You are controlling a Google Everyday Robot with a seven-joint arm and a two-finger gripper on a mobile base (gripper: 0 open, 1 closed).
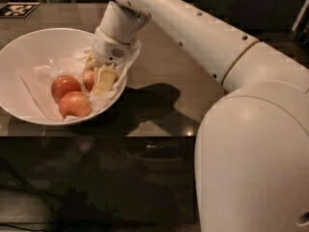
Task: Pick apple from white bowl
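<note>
The step in hand was the lift. The gripper (96, 75) was down inside the bowl (29, 37), at its right side, with the arm (193, 28) reaching in from the upper right over the desk (164, 81).

The apple (88, 80) lay in the right half of the bowl on the crumpled paper (34, 81). It sat between the jaws: one pale jaw stood hard against its right flank, the other showed just above and behind it. Only the apple's left part was visible; the rest was hidden behind the near jaw. The jaws bracketed the fruit closely and had closed.

Two more fruits sat just left of it: a deeper red apple (64, 87), nearly touching the target, and a paler apple (75, 104) in front, near the bowl's front wall.

Judging from this, the rest of the move called for a straight lift up and out over the rim. The lift would need to stay clear of the two neighbours. The paper bunched up around the wrist and right rim could snag or be dragged along. A round, smooth apple held off-centre might also roll out of the jaws, so a slow rise seemed wise.
</note>
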